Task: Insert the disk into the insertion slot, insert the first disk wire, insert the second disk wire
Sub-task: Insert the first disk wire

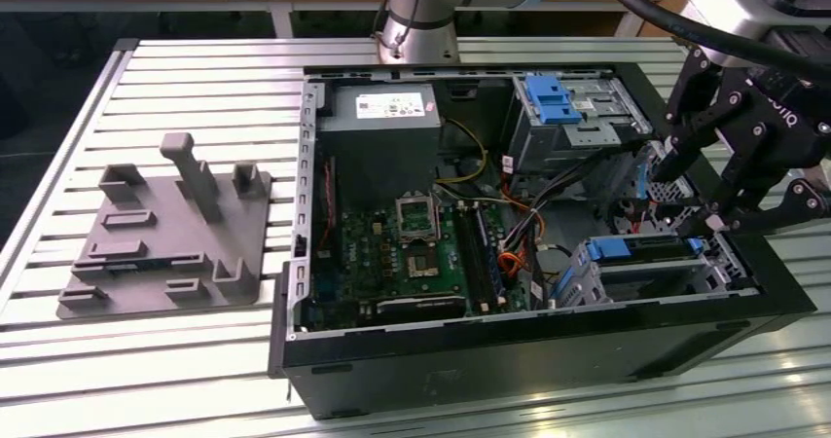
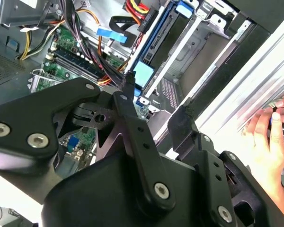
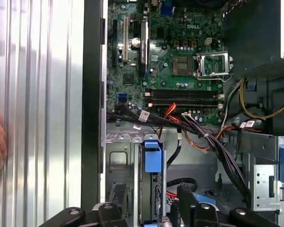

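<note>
Your gripper hangs just above the insertion slot. Its two black fingers are spread apart with nothing between them, so it carries nothing. I judge that the spread leaves it free to come down on the parts by the slot instead of holding a load. The disk lies inside the insertion slot, with its blue end handle at the slot's mouth, on the side facing the motherboard. That reads to me as the first step done: the blue rails sit within the perforated walls and only the handle stands out, which is how a drive rests once pushed home. A black cable bundle runs from the motherboard past the slot's mouth, with orange and red leads beside it. They lie close enough to reach the disk, but you cannot tell from here whether either disk wire is plugged in. A person's hand rests on the slatted table, beyond the black case wall that stands beside the slot. It is outside the case and apart from the gripper, so in my judgement it is clear of the work.
</note>
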Robot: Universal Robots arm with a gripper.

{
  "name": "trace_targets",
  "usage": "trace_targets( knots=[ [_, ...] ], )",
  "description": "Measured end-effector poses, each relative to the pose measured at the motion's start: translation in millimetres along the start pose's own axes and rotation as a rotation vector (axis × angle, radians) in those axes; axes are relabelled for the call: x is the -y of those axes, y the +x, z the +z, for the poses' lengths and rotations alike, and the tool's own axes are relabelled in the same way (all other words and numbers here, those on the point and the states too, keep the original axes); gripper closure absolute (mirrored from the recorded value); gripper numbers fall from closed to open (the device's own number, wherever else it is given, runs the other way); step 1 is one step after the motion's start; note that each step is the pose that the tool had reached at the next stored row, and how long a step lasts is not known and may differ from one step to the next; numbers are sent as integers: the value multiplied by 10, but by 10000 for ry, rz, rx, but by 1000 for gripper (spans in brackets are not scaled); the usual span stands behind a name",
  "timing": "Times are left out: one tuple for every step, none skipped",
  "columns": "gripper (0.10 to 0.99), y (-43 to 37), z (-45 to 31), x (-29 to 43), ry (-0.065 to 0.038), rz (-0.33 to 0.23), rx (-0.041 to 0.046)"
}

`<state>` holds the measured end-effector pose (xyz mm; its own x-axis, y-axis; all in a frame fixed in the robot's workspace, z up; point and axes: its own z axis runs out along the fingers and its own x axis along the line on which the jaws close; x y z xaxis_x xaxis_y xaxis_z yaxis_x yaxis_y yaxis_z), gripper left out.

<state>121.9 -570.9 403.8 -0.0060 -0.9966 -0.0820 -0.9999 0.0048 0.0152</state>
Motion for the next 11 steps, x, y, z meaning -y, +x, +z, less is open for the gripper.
trace_targets(
  knots=[
    [529,-1,2,1,15,50,0],
    [529,-6,2,0,20,108,-2],
    [529,-16,4,0,24,153,-1],
    [529,-36,7,0,26,173,0],
    [529,-64,9,0,28,180,0],
    [529,-101,12,-1,29,182,0],
    [529,-141,16,-1,29,184,0],
    [529,-183,20,-1,29,185,-3],
    [529,-229,24,-1,29,185,-6],
    [529,-270,27,1,29,185,-12],
    [529,-304,29,7,29,185,-29]
  ],
)
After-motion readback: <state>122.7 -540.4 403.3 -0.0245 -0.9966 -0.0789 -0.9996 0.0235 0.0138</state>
